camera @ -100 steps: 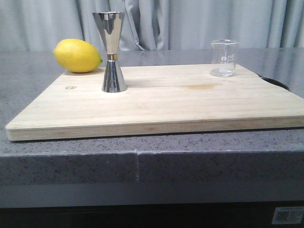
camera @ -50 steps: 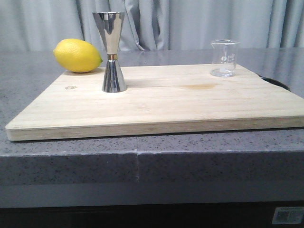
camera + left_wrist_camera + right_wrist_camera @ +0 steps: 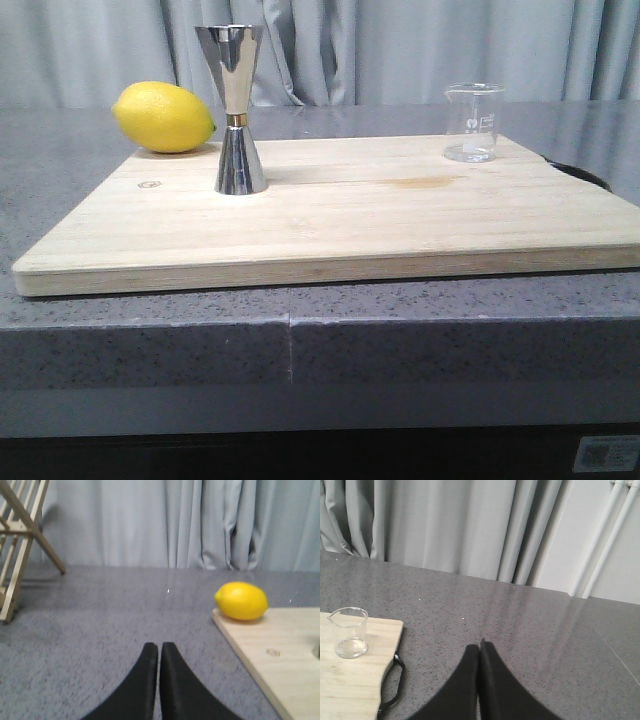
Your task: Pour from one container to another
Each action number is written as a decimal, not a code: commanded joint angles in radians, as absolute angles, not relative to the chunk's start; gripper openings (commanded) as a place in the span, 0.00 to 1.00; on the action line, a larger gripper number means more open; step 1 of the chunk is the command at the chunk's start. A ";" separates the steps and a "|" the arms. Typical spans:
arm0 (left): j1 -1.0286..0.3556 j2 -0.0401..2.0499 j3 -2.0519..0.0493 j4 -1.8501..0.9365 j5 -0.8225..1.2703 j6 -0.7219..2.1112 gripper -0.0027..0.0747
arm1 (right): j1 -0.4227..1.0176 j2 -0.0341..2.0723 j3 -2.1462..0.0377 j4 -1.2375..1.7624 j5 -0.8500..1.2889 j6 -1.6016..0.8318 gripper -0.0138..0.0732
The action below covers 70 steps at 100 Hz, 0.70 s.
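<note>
While we compare the front view with its two earlier pictures, we find no change: the jigger (image 3: 231, 110), the beaker (image 3: 472, 122) and the lemon (image 3: 163, 117) hold the same places on the cutting board (image 3: 330, 225).

The jigger stands upright at the left of the board, just beside the lemon, which lies at the far left corner. The beaker stands upright at the far right, well apart from the jigger. We see glints at its base, but we cannot tell whether it holds liquid, and the jigger's cup cannot be seen into.

The left gripper (image 3: 158, 647) has its fingers together, with nothing between them, over the grey counter (image 3: 110, 625) left of the board. The right gripper (image 3: 480, 647) is likewise closed and empty, over the counter right of the board.

We judge that this stillness fits either arms parked ahead of a pour or arms withdrawn once it is finished. Neither container settles which.
</note>
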<state>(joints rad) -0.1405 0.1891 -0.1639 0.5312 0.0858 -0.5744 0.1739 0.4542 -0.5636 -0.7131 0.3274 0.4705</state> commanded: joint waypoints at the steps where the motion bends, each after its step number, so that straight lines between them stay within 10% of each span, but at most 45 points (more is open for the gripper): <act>1: -0.158 0.199 -0.186 0.417 0.084 -0.457 0.01 | 0.173 0.456 -0.589 -0.740 0.264 0.472 0.08; 70: -0.158 0.164 0.029 0.042 -0.171 -0.011 0.01 | 0.173 0.456 -0.589 -0.740 0.264 0.472 0.08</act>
